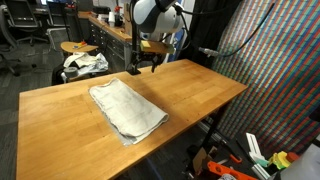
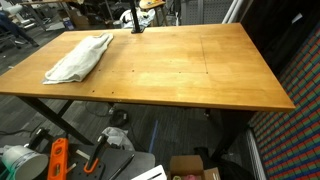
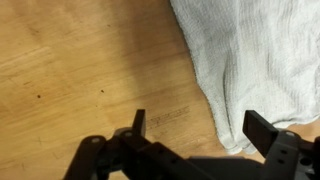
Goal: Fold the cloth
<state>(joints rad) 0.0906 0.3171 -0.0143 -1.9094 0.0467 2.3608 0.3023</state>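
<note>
**Over the cloth's edge: jaws apart, nothing held**

Above the tabletop, the gripper (image 3: 200, 128) hangs with jaws wide apart, empty, one finger over bare wood and the other over fabric. The cloth (image 3: 250, 60) lies flat toward one end of the table (image 1: 60, 110), doubled into a long rectangle. It is probably folded already, hence no grip. Fabric is thin, off-white, woven and wrinkly. The wood is smooth and varnished.

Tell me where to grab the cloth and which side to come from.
Probably best: pinch a corner of the cloth, coming straight down from above with the open gripper. It lies flat and thin on the table, so only its edges and corners give something to nip.
</note>
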